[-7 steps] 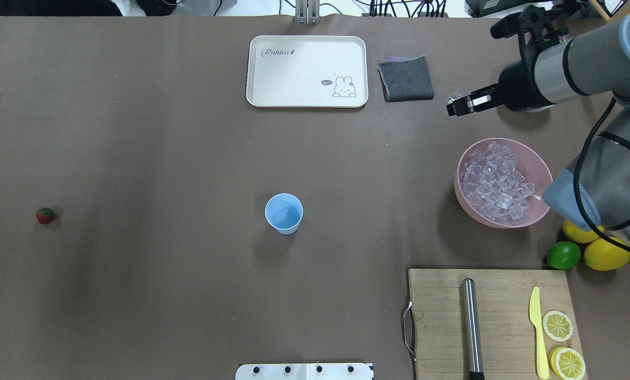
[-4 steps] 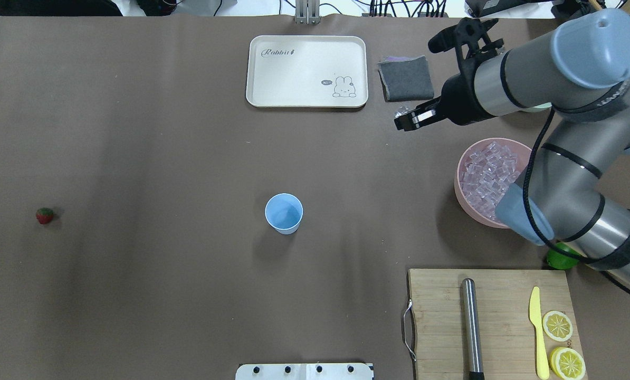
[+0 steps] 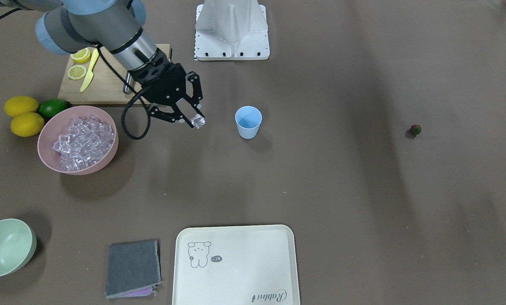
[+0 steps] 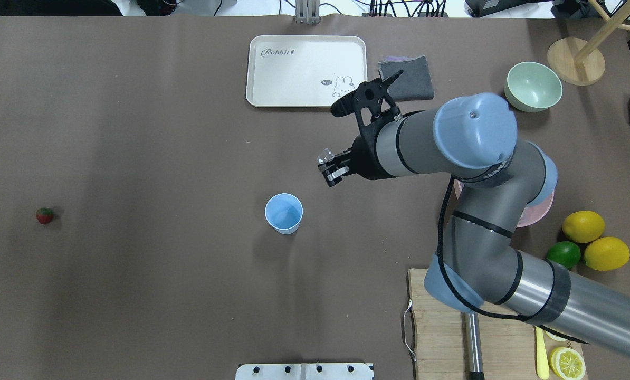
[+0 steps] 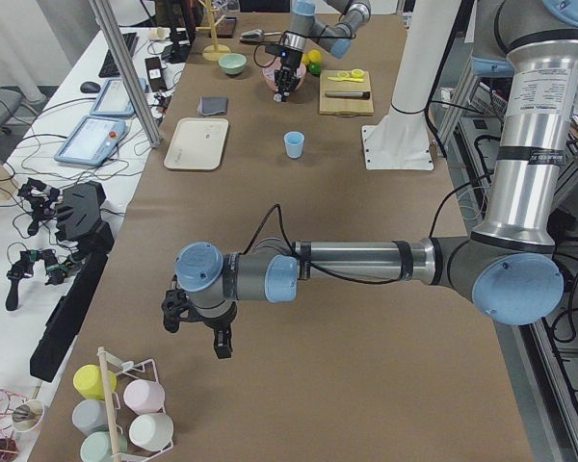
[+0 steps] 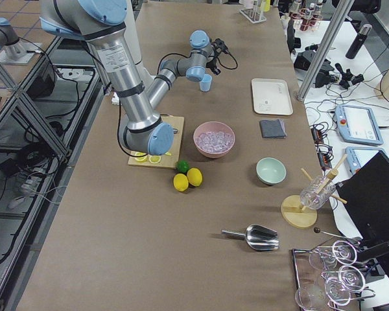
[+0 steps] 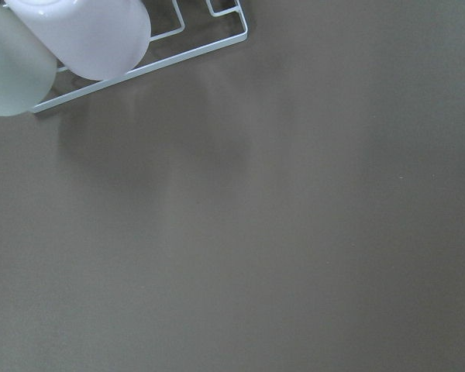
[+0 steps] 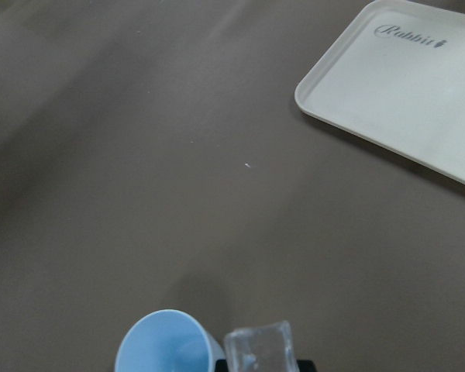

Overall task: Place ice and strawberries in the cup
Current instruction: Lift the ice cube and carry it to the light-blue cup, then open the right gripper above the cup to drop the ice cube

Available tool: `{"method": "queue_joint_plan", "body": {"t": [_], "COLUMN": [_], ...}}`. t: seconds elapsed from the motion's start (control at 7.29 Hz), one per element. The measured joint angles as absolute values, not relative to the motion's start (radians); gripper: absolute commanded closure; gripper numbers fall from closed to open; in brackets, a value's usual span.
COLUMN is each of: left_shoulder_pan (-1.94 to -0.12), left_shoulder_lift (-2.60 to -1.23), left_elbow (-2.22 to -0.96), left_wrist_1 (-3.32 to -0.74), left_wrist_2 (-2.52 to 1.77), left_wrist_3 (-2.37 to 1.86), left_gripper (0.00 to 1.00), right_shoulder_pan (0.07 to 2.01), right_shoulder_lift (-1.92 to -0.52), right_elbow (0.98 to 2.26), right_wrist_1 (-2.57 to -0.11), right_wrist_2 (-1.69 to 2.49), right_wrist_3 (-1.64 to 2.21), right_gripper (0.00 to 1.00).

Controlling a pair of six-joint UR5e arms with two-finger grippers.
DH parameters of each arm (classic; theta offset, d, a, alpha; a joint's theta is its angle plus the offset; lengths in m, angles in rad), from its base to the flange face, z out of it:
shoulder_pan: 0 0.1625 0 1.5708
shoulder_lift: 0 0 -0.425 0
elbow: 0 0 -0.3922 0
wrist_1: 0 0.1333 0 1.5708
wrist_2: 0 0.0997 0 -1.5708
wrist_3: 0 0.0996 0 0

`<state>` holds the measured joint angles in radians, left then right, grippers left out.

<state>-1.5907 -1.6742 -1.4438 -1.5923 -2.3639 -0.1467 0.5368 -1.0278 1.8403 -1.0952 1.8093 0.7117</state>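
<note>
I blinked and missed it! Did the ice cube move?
Yes. The ice cube moved left in the overhead view, from beside the grey cloth toward the blue cup.

A cream rabbit-print tray (image 4: 294,74) lies near the edge of the brown worktop (image 4: 135,132), a folded grey cloth (image 3: 133,268) just beside it. A pale green bowl (image 4: 534,86) stands apart from a pink bowl (image 3: 104,163). Two lemons (image 4: 583,226) and a lime (image 4: 563,254) lie close together near a wooden cutting board (image 3: 104,91) bearing a yellow knife (image 3: 88,72) and lemon halves (image 3: 77,72)
</note>
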Motion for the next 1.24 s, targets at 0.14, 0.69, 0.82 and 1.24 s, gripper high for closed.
{"method": "queue_joint_plan", "body": {"t": [0.14,0.69,0.82,1.24], "left_shoulder_pan": [-1.591,-1.591,-1.591,-1.591], "left_shoulder_lift": [-1.673,-1.672,-1.673,-1.673], "left_elbow": [-1.440,-1.425,-1.423,-1.407], "left_wrist_1": [-1.595,-1.606,-1.609,-1.655], "left_wrist_2": [-2.363,-2.362,-2.362,-2.360], "left_wrist_3": [-0.147,-0.147,-0.147,-0.148], "left_gripper": [0.02,0.02,0.02,0.02], "right_shoulder_pan": [0.481,0.408,0.407,0.396], "right_shoulder_lift": [-1.012,-0.956,-0.951,-0.934], "right_elbow": [1.834,1.734,1.718,1.683], "right_wrist_1": [-1.094,-1.086,-1.085,-1.068], "right_wrist_2": [1.744,1.632,1.627,1.622], "right_wrist_3": [0.712,0.709,0.709,0.710], "right_gripper": [1.00,1.00,1.00,1.00]}}
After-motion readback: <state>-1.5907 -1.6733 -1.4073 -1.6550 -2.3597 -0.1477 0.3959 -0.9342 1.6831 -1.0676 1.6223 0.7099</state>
